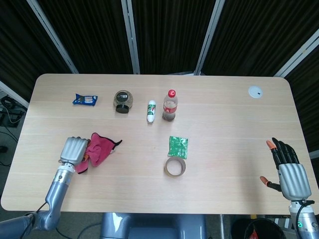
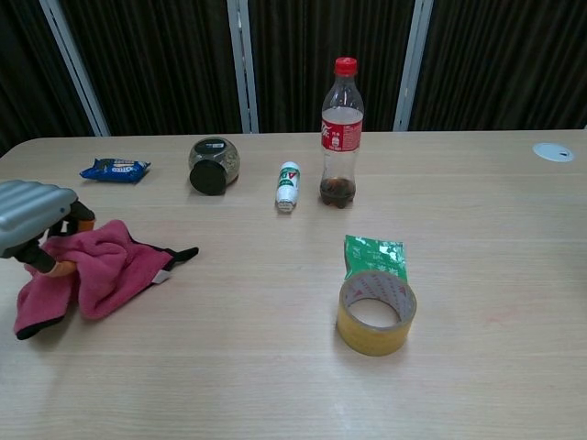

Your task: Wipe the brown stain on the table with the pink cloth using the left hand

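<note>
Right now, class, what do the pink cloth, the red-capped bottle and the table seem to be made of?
Pink cloth: soft fabric, likely microfiber; it bunches in folds.
Bottle: clear, glossy plastic, probably; the dark liquid shows through it.
Table: pale wood or wood-look laminate, matte; faint grain lines run along it.

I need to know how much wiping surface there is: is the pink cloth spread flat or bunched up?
Bunched up. The pink cloth lies in rumpled folds, gathered under the left hand, with one dark-edged corner trailing right on the wooden table.
</note>
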You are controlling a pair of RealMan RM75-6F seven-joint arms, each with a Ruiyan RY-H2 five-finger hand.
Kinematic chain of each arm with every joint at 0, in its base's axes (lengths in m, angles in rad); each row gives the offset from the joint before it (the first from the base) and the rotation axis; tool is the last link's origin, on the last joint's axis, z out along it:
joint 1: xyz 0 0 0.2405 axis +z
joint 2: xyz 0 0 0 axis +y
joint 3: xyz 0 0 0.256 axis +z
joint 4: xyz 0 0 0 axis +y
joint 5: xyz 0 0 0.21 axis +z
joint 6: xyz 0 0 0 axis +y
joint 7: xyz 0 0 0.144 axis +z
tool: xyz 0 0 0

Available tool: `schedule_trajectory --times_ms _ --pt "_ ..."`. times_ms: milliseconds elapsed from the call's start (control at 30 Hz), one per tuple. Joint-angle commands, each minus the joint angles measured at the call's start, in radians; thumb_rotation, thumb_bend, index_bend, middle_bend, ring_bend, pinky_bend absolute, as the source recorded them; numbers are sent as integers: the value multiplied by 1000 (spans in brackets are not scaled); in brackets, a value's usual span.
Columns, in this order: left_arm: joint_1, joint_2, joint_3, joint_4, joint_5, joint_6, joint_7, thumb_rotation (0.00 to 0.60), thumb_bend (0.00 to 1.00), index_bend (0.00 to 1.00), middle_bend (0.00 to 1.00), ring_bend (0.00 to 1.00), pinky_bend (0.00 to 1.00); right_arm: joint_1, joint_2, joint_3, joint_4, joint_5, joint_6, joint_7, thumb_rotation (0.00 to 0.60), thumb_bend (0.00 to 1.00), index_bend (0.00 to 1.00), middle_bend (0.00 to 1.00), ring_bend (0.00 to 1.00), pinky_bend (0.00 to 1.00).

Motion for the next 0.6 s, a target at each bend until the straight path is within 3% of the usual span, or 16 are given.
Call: schedule_trajectory --times_ms 33,600 --pt "-11 -40 8 -35 6 -5 31 600 636 843 595 510 564 0 -1 0 3 2 0 1 600 0 13 0 0 80" --pt "-58 -275 12 -121 5 20 202 600 637 843 592 510 563 -4 0 4 4 7 5 13 600 0 13 0 0 80"
